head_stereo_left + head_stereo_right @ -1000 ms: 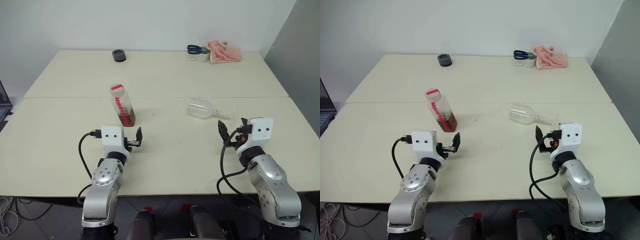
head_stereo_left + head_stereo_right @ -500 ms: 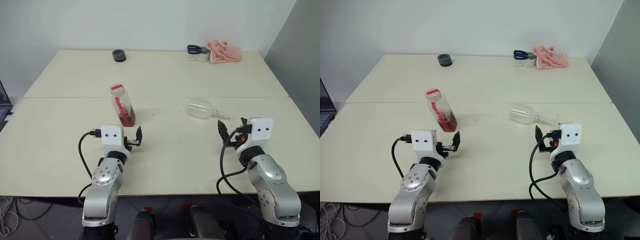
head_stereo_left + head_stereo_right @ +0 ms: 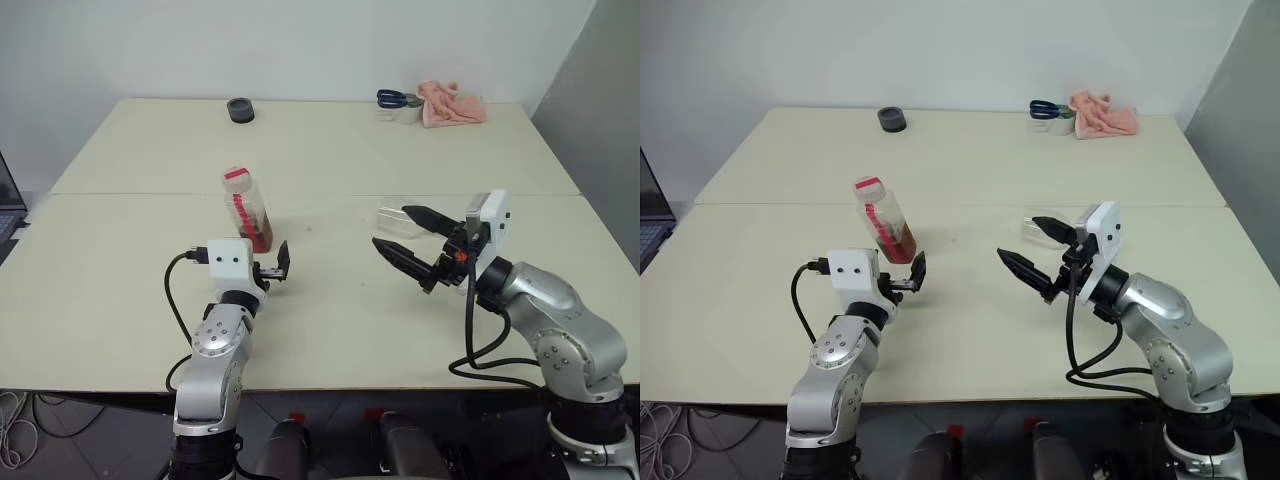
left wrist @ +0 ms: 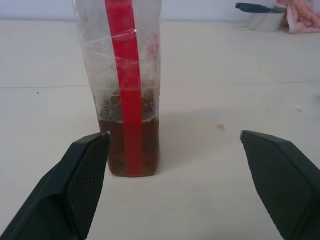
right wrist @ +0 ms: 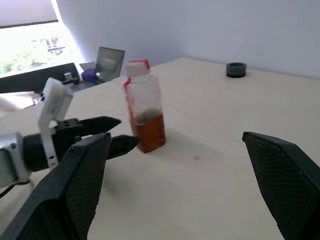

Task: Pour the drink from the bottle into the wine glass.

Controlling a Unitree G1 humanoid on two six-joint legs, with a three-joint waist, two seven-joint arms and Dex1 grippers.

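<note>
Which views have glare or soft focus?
Right wrist view: window at top corner blown out, its own claw fingers soft. Left wrist view: bottle fairly sharp, near fingers soft, faint shadow on the table beside the bottle. Head views: even light, wine glass hard to read against the table.

bottle [image 4: 125, 100]: clear thin plastic, creased and cloudy above the fill line, glossy red label strip; drink [image 4: 131, 150]: amber-brown, translucent; wine glass [image 3: 397, 219]: clear colourless glass, shiny; table [image 3: 330, 330]: smooth matt cream surface, faint specks; left gripper [image 4: 185, 180] fingers [image 4: 80, 185]: matt black plastic, fine cross-hatched grip texture on inner faces; right gripper [image 5: 185, 185]: same finish; cloth [image 3: 452, 102]: pink, soft, crumpled.
</note>
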